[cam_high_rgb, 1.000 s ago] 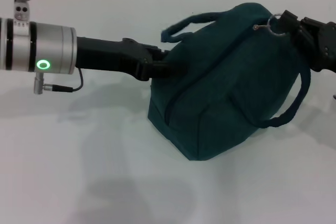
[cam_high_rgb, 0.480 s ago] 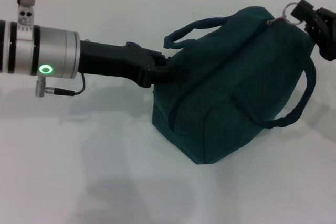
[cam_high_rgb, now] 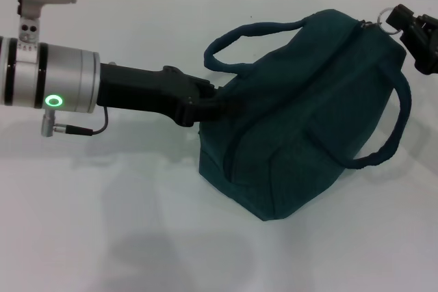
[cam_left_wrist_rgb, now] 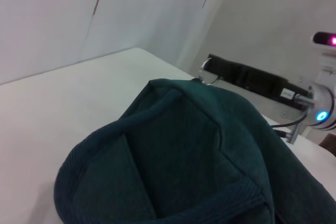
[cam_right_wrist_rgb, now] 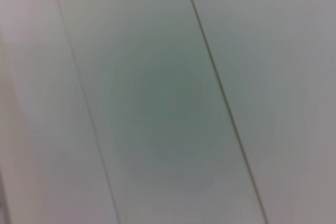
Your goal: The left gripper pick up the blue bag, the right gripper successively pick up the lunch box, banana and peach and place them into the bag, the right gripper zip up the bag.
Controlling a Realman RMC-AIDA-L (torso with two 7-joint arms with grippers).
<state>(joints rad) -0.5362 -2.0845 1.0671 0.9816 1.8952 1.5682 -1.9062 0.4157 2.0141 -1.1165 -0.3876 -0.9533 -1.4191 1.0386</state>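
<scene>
We see the right gripper point(cam_high_rgb: 404, 24), clamped on the blue bag's point(cam_high_rgb: 301, 121) zip ring, having drawn it endward: zipping nearly complete

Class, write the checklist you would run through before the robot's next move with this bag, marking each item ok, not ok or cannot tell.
1. Left gripper pressed into the blue bag at its side: ok.
2. Right gripper at the silver ring zip pull: ok.
3. Zip closed along the bag's top: ok.
4. Lunch box, banana and peach inside: cannot tell.
5. Bag resting on the white table: ok.
</scene>
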